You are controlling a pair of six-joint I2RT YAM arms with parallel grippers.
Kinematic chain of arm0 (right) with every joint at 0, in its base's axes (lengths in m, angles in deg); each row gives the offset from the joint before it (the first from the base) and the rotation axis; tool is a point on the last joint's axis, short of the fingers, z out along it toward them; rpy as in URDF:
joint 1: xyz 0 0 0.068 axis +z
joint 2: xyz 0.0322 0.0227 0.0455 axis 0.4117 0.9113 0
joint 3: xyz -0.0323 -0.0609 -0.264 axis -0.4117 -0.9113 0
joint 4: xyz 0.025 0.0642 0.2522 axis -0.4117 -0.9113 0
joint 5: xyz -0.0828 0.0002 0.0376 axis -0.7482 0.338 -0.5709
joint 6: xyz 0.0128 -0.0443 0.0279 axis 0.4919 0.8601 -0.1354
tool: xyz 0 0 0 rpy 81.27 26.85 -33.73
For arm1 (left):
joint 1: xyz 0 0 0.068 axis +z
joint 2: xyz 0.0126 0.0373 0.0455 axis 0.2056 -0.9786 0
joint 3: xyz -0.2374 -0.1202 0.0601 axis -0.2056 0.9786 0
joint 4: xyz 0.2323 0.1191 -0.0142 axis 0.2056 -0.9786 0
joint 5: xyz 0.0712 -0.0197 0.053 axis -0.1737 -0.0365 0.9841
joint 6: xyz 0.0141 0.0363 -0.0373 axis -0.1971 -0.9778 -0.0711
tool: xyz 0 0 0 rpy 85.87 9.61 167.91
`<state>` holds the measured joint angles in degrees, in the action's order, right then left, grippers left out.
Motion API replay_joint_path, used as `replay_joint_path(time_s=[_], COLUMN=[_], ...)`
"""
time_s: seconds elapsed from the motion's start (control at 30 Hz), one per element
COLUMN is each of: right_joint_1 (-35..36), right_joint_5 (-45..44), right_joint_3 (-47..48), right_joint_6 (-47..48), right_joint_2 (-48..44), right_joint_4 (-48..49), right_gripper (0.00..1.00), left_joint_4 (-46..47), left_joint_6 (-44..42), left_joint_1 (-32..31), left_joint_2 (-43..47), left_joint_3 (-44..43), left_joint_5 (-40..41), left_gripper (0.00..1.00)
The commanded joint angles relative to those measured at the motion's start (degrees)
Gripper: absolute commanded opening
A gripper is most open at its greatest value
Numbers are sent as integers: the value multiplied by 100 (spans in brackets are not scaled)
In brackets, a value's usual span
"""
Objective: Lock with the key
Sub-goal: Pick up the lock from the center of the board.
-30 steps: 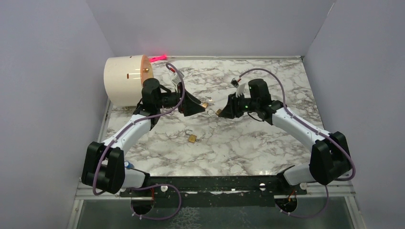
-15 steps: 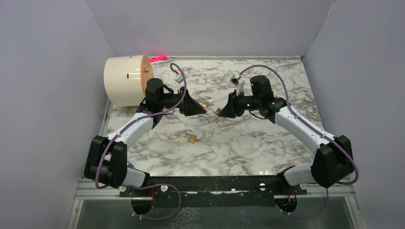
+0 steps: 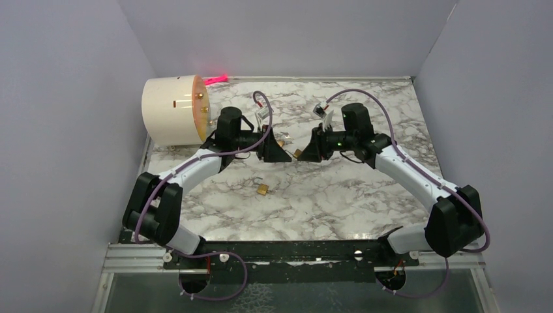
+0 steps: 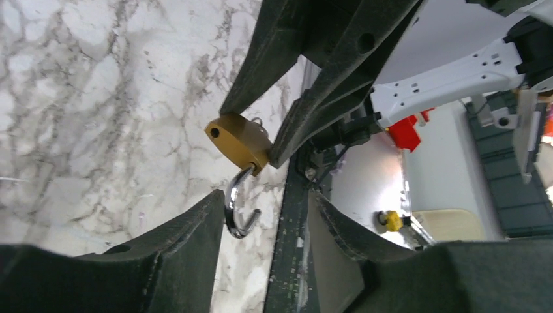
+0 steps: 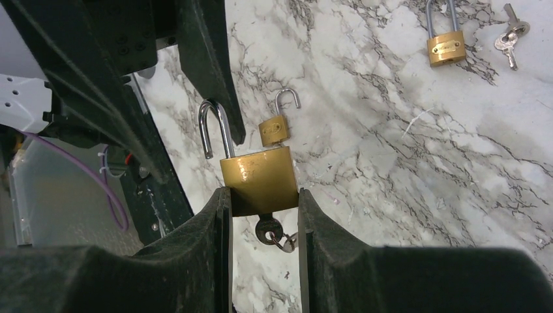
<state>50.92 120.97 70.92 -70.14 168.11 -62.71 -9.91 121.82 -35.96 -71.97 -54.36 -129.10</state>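
At far left on the marble table [image 3: 339,208], a cream tub [image 3: 171,111] lies on its side. Right of it, my left gripper [image 4: 266,203] reaches toward the centre. Its jaws stand apart, and the open shackle [image 4: 239,210] hangs between them, close to one finger [image 4: 189,241]; whether they touch I cannot tell. At centre, raised off the table, is the padlock [image 5: 256,179]: brass body, shackle free at one end, key [image 5: 269,229] seated in its underside. My right gripper [image 5: 263,193] clamps the body by its two narrow edges and faces my left gripper, tips near each other. On the table beneath lies a small padlock [image 5: 274,128], its shackle open. Further right in the right wrist view lies a closed padlock [image 5: 445,44], with loose keys [image 5: 510,34] just beside it.
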Motion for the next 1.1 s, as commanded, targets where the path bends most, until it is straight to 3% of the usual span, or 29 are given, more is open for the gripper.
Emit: replay_joint_path(time_s=[0.0,0.1,0.53,0.8,1.07], right_joint_1=[15,17,18,12,16], right_joint_5=[192,190,225,244,277], right_joint_3=[157,137,96,74,59], right_joint_6=[63,71,89,89,98], right_joint_2=[-227,-225,-214,-193,-144], right_joint_4=[22,20,18,11,2], right_gripper=[16,16,16,16,16], left_joint_4=[-580,-785,-844,-928,-604], left_joint_6=[-571,-718,-755,-802,-575], left_joint_1=[-17,-12,-9,34,228], left_joint_2=[-91,-133,-179,-96,88], left_joint_3=[-331,-402,-429,-489,-398], left_joint_5=[210,202,241,364,381], left_gripper=[45,36,25,48,51])
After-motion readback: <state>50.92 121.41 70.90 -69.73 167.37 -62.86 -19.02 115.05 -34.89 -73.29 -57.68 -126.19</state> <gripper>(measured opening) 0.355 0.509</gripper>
